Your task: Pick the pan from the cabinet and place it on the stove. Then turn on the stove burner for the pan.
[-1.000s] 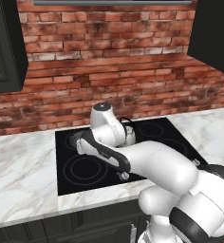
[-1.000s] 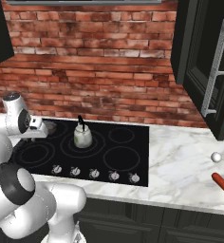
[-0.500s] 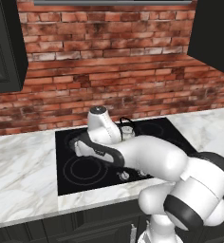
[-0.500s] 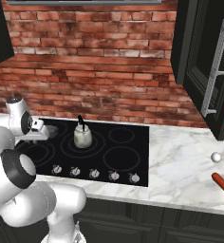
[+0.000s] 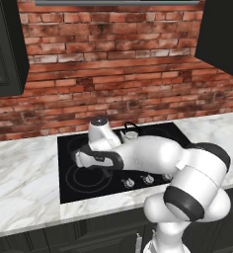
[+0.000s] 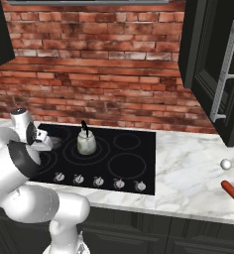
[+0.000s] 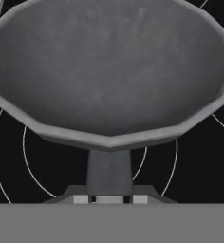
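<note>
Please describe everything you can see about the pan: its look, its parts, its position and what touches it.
The pan is round, shallow and dark grey, with a faintly speckled matte inside and a faceted rim; it looks like metal. It holds nothing. A short stretch of its dark handle runs from the rim toward the camera, and the gripper is shut on that handle. The pan is over the grey ring outlines of the black stove, at the cooktop's left side. Whether its base rests on the glass cannot be told.
</note>
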